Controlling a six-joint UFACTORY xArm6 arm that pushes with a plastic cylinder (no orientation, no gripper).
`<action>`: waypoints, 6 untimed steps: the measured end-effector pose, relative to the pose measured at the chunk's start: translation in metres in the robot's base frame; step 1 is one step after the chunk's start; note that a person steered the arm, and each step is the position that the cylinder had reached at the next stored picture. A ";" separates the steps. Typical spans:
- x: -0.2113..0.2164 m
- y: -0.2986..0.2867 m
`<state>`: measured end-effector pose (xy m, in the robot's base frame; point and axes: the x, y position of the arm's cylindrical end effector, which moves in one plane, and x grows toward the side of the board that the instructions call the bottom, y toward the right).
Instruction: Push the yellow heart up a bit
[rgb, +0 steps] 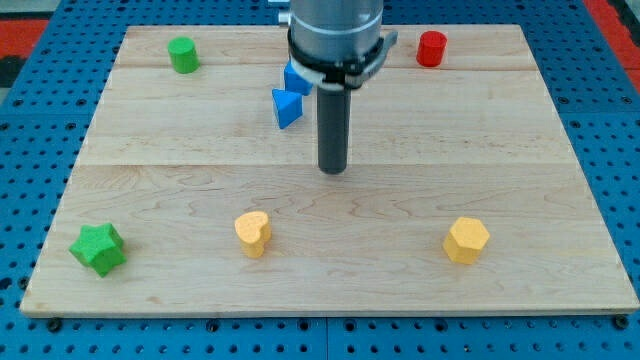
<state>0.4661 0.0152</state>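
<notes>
Toward the view's bottom, left of centre on the board (400, 130), sits the yellow heart (253, 234). Up and to the heart's right, well apart from it, is my tip (333, 170), touching no block; it is a bare rod, with no jaws to part or close. Above the heart, a blue triangle (286, 107) lies near the rod. Far right of the heart rests a yellow hexagon (466, 240); far left, a green star (99, 249).

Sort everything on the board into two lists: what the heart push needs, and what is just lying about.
For the job:
yellow heart
my tip, up and to the view's right of the heart, apart from it

Lying about:
yellow hexagon
green star
green cylinder
red cylinder
blue triangle
second blue block, partly hidden
</notes>
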 end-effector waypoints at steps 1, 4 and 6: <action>0.061 0.019; 0.118 0.018; 0.145 -0.086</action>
<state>0.6114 -0.0705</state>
